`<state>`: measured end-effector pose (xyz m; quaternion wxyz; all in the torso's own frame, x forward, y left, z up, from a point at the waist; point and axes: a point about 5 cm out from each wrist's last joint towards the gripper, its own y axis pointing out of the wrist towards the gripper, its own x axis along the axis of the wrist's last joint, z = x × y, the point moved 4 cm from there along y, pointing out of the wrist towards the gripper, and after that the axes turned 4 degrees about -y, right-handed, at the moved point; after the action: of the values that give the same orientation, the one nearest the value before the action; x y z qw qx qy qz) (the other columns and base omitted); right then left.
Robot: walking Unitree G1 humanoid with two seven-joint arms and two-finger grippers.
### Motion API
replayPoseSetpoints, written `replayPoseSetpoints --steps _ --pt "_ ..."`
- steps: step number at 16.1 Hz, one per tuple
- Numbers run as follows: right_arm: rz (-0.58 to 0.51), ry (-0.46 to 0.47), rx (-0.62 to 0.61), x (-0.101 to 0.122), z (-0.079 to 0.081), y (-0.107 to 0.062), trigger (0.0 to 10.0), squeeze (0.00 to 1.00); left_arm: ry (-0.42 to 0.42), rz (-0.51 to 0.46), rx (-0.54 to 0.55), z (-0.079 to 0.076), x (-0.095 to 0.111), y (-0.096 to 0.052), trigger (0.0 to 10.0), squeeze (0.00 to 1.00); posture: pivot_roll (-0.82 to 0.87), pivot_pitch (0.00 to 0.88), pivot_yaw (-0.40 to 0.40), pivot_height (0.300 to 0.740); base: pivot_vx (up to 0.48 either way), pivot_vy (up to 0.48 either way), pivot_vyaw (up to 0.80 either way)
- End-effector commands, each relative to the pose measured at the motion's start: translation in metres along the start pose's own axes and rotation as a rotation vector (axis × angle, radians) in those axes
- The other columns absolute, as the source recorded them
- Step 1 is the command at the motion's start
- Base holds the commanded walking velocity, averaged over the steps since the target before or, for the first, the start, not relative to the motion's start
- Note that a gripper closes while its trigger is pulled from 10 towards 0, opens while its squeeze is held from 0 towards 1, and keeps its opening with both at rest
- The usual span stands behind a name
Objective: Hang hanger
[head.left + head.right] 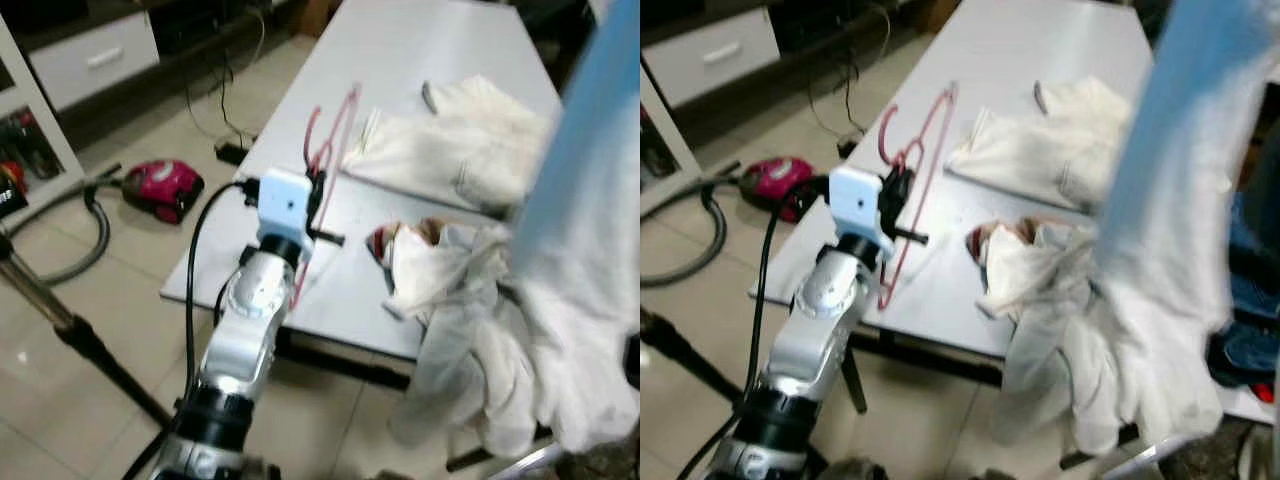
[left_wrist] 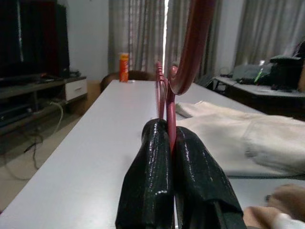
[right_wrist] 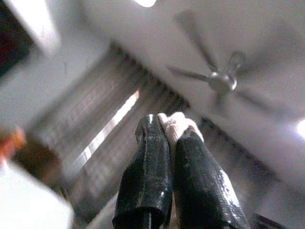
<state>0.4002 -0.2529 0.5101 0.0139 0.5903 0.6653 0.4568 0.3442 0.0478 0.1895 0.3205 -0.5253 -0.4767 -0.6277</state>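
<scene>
A long white counter [image 1: 400, 60] carries a spread-out cream cloth garment [image 1: 455, 140], and a second crumpled cream garment [image 1: 440, 270] lies at the counter's near edge and hangs over it. On the tiled floor beside the counter sits a magenta canister vacuum cleaner [image 1: 162, 187] with a grey hose [image 1: 85, 245] curling away from it. A white drawer unit [image 1: 95, 57] stands beyond. At the counter's far end stands an orange bottle [image 2: 124, 67]. A ceiling fan [image 3: 220, 80] hangs overhead.

glossy red hanger [image 2: 167, 95], smooth matt white table [image 1: 400, 60], soft cream cloth garment [image 1: 460, 145], shiny tiled floor [image 1: 60, 330].
</scene>
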Motion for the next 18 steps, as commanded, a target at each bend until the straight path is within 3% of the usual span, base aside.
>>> replayPoseSetpoints --steps 1,2,3,4,5,6,7,8,9,10,11,13,18 --pt "0.087 -0.098 0.055 -0.033 0.020 -0.010 10.0 0.00 0.017 0.008 0.000 -0.003 -0.002 -0.004 10.0 0.00 0.07 0.000 -0.071 0.740 0.000 0.000 0.00" --pt "0.123 -0.152 0.109 -0.050 0.038 -0.018 10.0 0.00 0.022 0.010 0.004 -0.003 -0.002 -0.006 10.0 0.00 0.09 0.000 -0.072 0.740 0.000 0.000 0.00" --pt "0.202 -0.177 0.193 -0.082 0.068 -0.036 10.0 0.00 0.026 0.011 0.008 -0.002 -0.001 -0.009 10.0 0.00 0.09 0.000 -0.071 0.740 0.000 0.000 0.00" --pt "0.296 -0.131 0.252 -0.112 0.090 -0.056 10.0 0.00 0.028 0.014 0.009 -0.002 -0.001 -0.011 10.0 0.00 0.10 0.000 -0.070 0.740 0.000 0.000 0.00" --pt "0.395 0.008 0.264 -0.134 0.106 -0.074 10.0 0.00 0.031 0.014 0.008 -0.002 -0.001 -0.012 10.0 0.00 0.10 0.000 -0.068 0.740 0.000 0.000 0.00" --pt "0.515 0.210 0.241 -0.155 0.122 -0.093 10.0 0.00 0.031 0.015 0.008 -0.002 0.000 -0.012 10.0 0.00 0.11 0.000 -0.064 0.740 0.000 0.000 0.00" --pt "0.564 0.297 0.226 -0.162 0.128 -0.101 10.0 0.00 0.031 0.015 0.008 -0.002 0.000 -0.012 10.0 0.00 0.11 0.000 -0.065 0.740 0.000 0.000 0.00" --pt "0.643 0.469 0.197 -0.171 0.140 -0.113 10.0 0.00 0.032 0.014 0.007 -0.002 0.001 -0.012 10.0 0.00 0.11 0.000 -0.065 0.740 0.000 0.000 0.00" --pt "0.722 0.688 0.151 -0.177 0.152 -0.124 10.0 0.20 0.032 0.013 0.008 -0.001 0.003 -0.012 10.0 0.00 0.11 0.000 -0.071 0.740 0.000 0.000 0.00" --pt "0.753 0.789 0.128 -0.179 0.158 -0.128 10.0 0.20 0.032 0.013 0.009 -0.001 0.003 -0.012 10.0 0.00 0.11 0.000 -0.071 0.740 0.000 0.000 0.00" --pt "0.785 0.929 0.103 -0.180 0.167 -0.135 10.0 1.00 0.036 0.016 0.011 0.000 0.003 -0.013 10.0 0.00 0.11 0.000 -0.072 0.740 0.000 0.000 0.00" --pt "0.753 1.044 0.119 -0.172 0.176 -0.134 10.0 1.00 0.044 0.032 0.018 0.003 0.000 -0.014 10.0 0.00 0.11 0.000 -0.069 0.740 0.000 0.000 0.00" --pt "0.730 1.214 0.128 -0.155 0.187 -0.127 10.0 1.00 0.047 0.063 0.019 0.004 -0.006 -0.009 10.0 0.00 0.07 0.000 -0.052 0.740 0.000 0.000 0.00"
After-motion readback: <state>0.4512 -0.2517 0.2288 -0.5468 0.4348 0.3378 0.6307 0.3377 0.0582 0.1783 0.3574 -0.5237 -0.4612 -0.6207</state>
